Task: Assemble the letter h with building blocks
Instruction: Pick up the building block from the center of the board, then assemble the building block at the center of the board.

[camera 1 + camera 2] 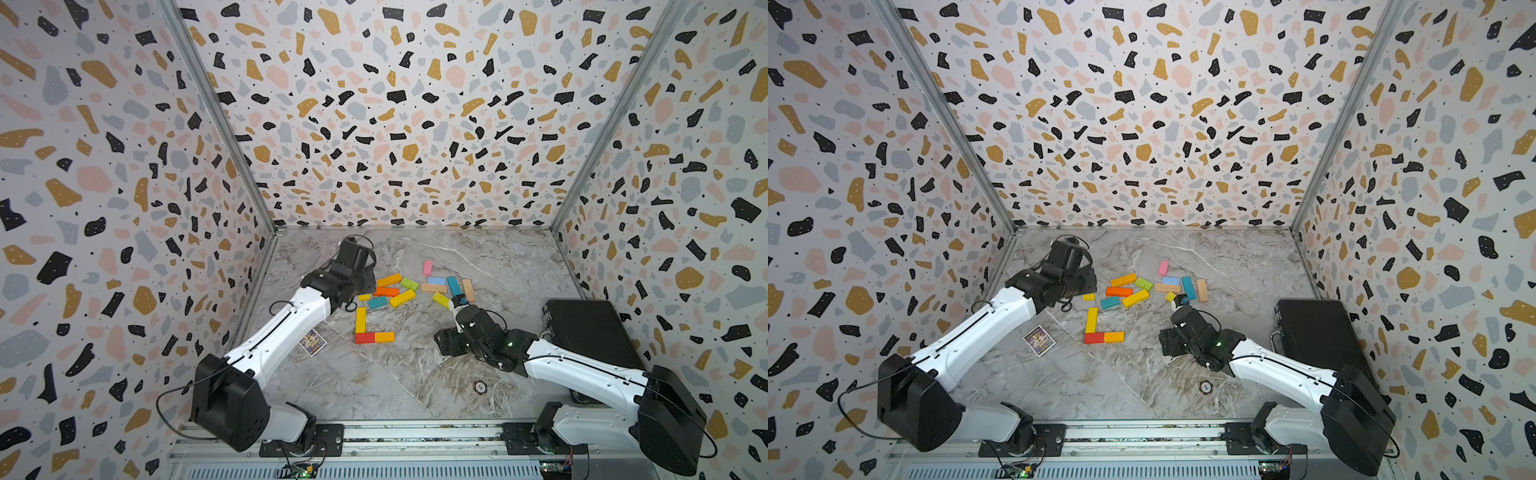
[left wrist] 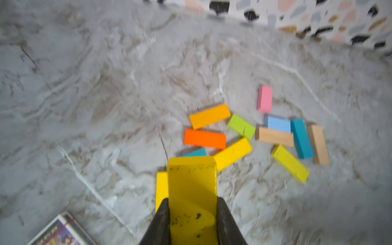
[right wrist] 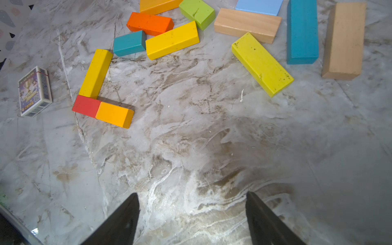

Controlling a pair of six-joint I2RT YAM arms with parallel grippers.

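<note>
Two short painted wooden pieces sit nearest, the red block (image 1: 365,338) and orange block (image 1: 385,336) end to end, making an L with the long yellow wooden bar (image 1: 360,320) that runs away from them. Just off its far end the left tool (image 2: 193,199) is clamped on a short yellow block (image 2: 192,180), smooth and square-edged, likely the stem's extension. Right tool (image 3: 192,193) gapes empty over the marbled surface (image 3: 191,137); loose bars (image 1: 433,287) lie beyond.

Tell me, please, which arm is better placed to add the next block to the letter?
Probably the left: the left gripper is shut on a yellow block close to the long yellow bar, while the right gripper is open and empty.
</note>
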